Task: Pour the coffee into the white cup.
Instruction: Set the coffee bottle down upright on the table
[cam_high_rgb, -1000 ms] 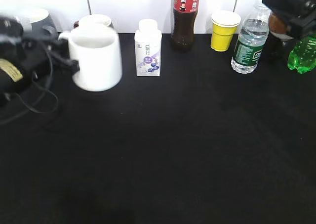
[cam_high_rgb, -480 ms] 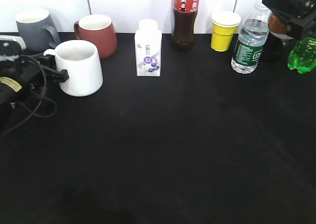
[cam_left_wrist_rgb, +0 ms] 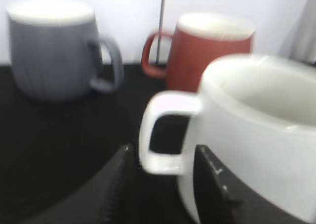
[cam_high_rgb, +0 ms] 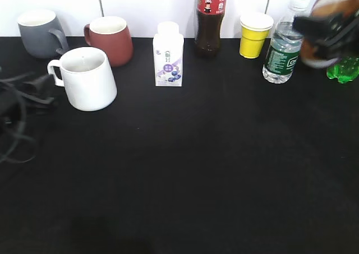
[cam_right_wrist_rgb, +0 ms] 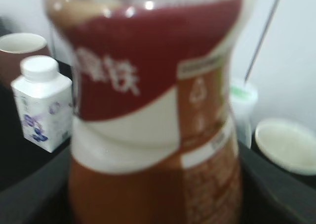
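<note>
The white cup (cam_high_rgb: 85,78) stands on the black table at the left, handle pointing left. My left gripper (cam_high_rgb: 39,88) is open just left of the handle. In the left wrist view the handle (cam_left_wrist_rgb: 163,135) sits at the tips of the open jaws (cam_left_wrist_rgb: 165,184), apart from both fingers. My right gripper (cam_high_rgb: 324,32) is shut on the coffee bottle (cam_high_rgb: 336,1) and holds it raised at the back right, blurred by motion. The bottle (cam_right_wrist_rgb: 153,110) fills the right wrist view between the jaws (cam_right_wrist_rgb: 153,199).
Along the back stand a grey mug (cam_high_rgb: 39,32), a red mug (cam_high_rgb: 109,38), a small milk carton (cam_high_rgb: 168,60), a cola bottle (cam_high_rgb: 210,18), a yellow paper cup (cam_high_rgb: 255,35), a water bottle (cam_high_rgb: 283,44) and a green bottle (cam_high_rgb: 343,68).
My left gripper set the white cup down, let go of its handle and drew back to the left. My right gripper has lifted the coffee bottle off the table.
</note>
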`<state>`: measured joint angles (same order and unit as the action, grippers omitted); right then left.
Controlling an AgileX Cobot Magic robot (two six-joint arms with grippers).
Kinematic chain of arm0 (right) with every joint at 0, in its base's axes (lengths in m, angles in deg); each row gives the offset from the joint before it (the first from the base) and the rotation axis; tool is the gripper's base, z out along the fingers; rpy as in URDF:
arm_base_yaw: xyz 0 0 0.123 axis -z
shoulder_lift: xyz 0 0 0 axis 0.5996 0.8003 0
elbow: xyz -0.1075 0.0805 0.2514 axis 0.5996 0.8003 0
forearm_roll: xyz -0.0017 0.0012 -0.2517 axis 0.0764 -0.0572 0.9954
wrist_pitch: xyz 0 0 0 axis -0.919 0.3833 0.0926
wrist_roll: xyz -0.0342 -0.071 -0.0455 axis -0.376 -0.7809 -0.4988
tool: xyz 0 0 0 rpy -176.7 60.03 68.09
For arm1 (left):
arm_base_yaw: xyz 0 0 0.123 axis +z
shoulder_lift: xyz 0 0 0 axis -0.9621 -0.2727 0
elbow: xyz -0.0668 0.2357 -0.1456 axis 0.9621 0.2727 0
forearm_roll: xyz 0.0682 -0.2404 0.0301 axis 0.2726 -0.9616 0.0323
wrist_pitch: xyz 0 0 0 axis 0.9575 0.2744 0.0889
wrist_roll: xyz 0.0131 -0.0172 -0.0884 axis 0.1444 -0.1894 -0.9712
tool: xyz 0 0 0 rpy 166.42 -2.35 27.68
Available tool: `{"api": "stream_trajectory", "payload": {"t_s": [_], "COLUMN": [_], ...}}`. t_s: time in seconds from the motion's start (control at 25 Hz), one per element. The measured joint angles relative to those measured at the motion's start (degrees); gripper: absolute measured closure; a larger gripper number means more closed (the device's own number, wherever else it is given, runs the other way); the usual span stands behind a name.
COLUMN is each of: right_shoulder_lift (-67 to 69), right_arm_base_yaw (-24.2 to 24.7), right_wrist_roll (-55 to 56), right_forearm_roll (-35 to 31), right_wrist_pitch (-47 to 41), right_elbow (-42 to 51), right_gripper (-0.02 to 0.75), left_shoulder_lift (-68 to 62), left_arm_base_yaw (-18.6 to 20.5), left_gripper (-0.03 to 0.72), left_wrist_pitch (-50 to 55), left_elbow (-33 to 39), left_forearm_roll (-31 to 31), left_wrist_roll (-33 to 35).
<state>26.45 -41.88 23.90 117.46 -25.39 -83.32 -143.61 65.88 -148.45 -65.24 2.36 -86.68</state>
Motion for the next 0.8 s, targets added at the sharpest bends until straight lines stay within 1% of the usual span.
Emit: {"api": "stream_trajectory", "payload": {"t_s": [0.08,0.12,0.16,0.24,0.32,0.4,0.64,0.72,0.76,0.8], "right_shoulder_lift": [5.38,8.71,11.88,17.73,22.18,25.73,31.71,32.03,32.03,32.14], "right_arm_base_yaw": [0.00,0.00,0.00,0.00,0.00,0.00,0.00,0.00,0.00,0.00], "right_wrist_roll": [-0.06,-0.48,-1.67,-5.05,-9.25,-11.48,-15.75,-15.87,-15.79,-14.97], "right_forearm_roll": [-5.03,-5.89,-6.08,-6.13,-6.38,-8.37,-11.03,-11.03,-11.03,-10.97], "right_wrist_pitch": [0.00,0.78,2.63,9.42,13.51,16.89,23.04,23.56,23.56,22.31], "right_elbow": [0.00,0.00,0.00,0.00,-0.01,-0.06,-0.19,-0.24,-0.24,-0.18], "right_gripper": [0.225,0.225,0.225,0.225,0.225,0.225,0.225,0.225,0.192,0.139], "left_shoulder_lift": [5.46,7.96,10.35,15.13,19.19,21.90,23.32,23.32,23.32,23.32], "left_arm_base_yaw": [0.00,0.00,0.00,-0.06,-0.06,-0.06,-0.06,-0.06,-0.06,-0.06], "left_gripper": [0.375,0.375,0.375,0.375,0.375,0.375,0.375,0.375,0.375,0.375], "left_wrist_pitch": [-0.06,0.44,2.16,6.37,10.52,13.86,15.40,15.44,15.44,15.44], "left_elbow": [3.16,3.80,3.92,3.92,3.95,4.01,4.01,4.01,4.01,4.01], "left_forearm_roll": [0.92,1.55,3.10,7.07,9.12,11.12,11.61,11.66,11.66,11.72], "left_wrist_roll": [0.00,0.00,0.00,0.00,0.00,0.00,0.00,0.00,0.00,0.00]}}
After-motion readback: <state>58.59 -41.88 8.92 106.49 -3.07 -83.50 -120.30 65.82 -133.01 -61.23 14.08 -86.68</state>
